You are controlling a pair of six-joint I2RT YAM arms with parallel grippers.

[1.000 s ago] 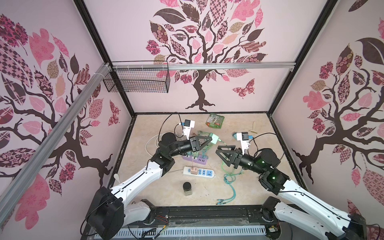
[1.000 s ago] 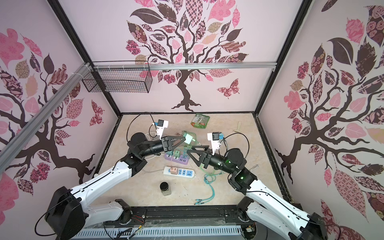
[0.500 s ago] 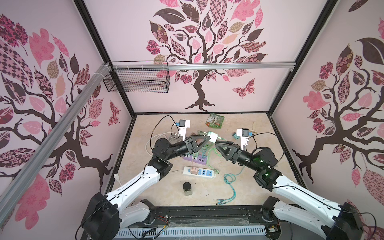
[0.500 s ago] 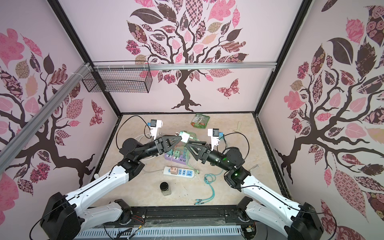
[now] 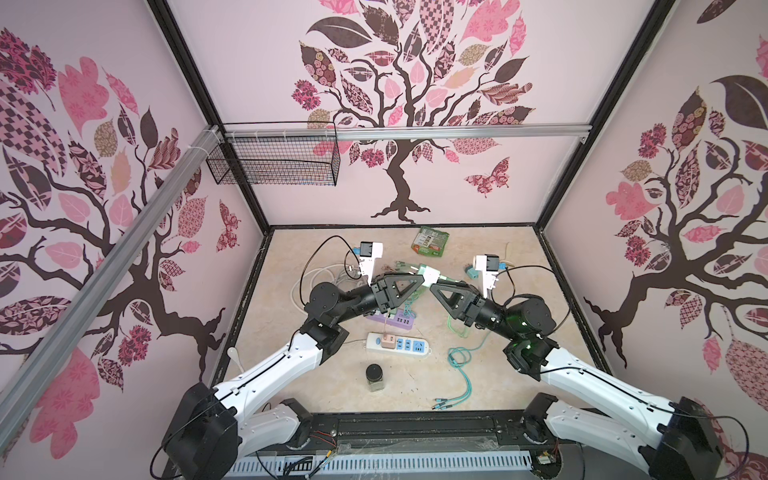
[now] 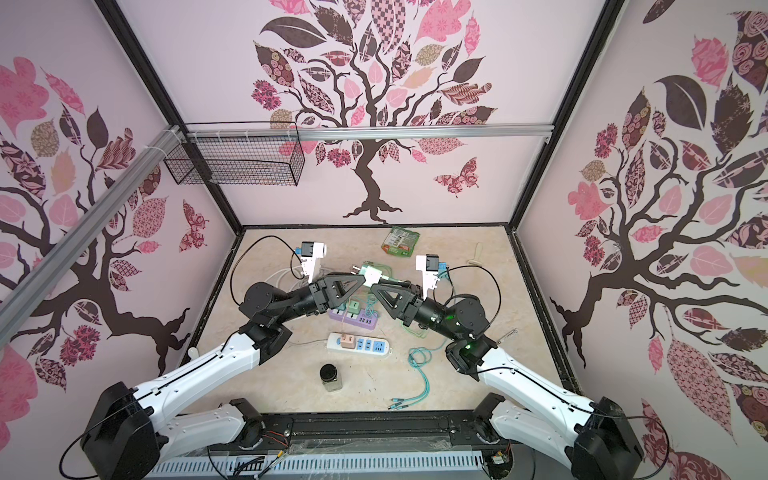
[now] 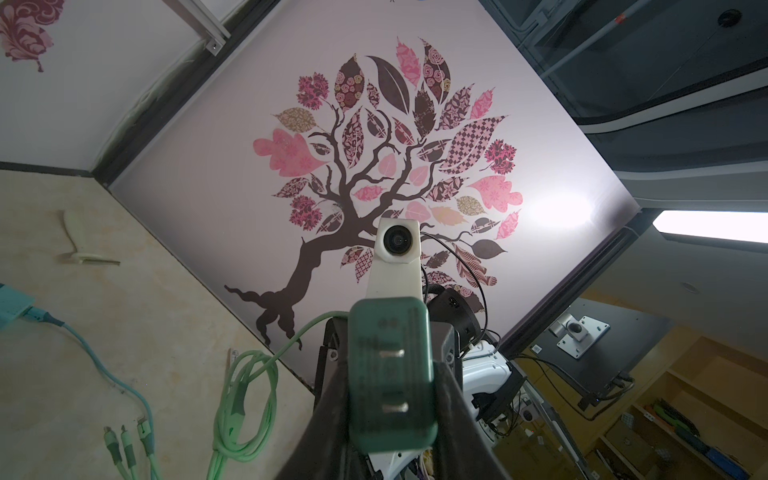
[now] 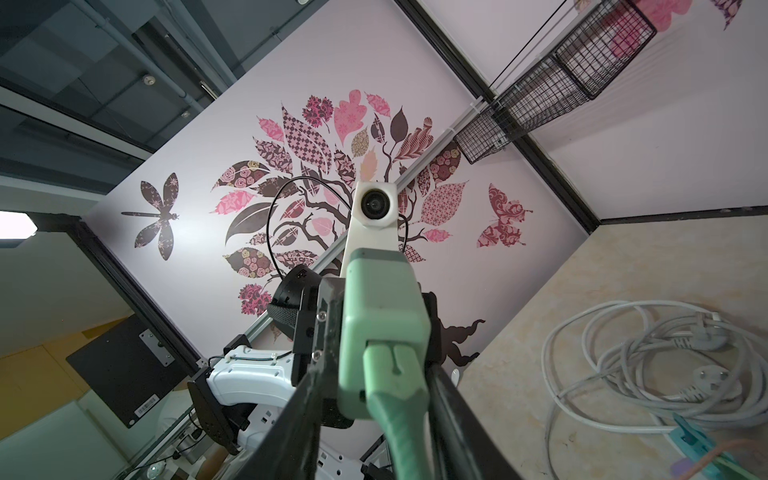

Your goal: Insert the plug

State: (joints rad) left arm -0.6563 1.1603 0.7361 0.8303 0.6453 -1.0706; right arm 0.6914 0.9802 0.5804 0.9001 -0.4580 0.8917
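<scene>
We see plug [image 5: 430, 273] mid-air above table [image 5: 316, 374] — left gripper [image 5: 420, 279] clamped on it, prongs facing its wrist. Right gripper [image 5: 434, 286] is closing around plug's cable end — tips meet. White strip [image 5: 398, 344] lies below, apart.

The right gripper [image 5: 433, 286] has come up to the green plug [image 5: 430, 273] at the left gripper's [image 5: 422, 278] tip, jaws narrowed onto it

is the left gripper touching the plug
Touching. In the left wrist view the left gripper has both fingers pressed against the sides of the plug, with no gap.
</scene>
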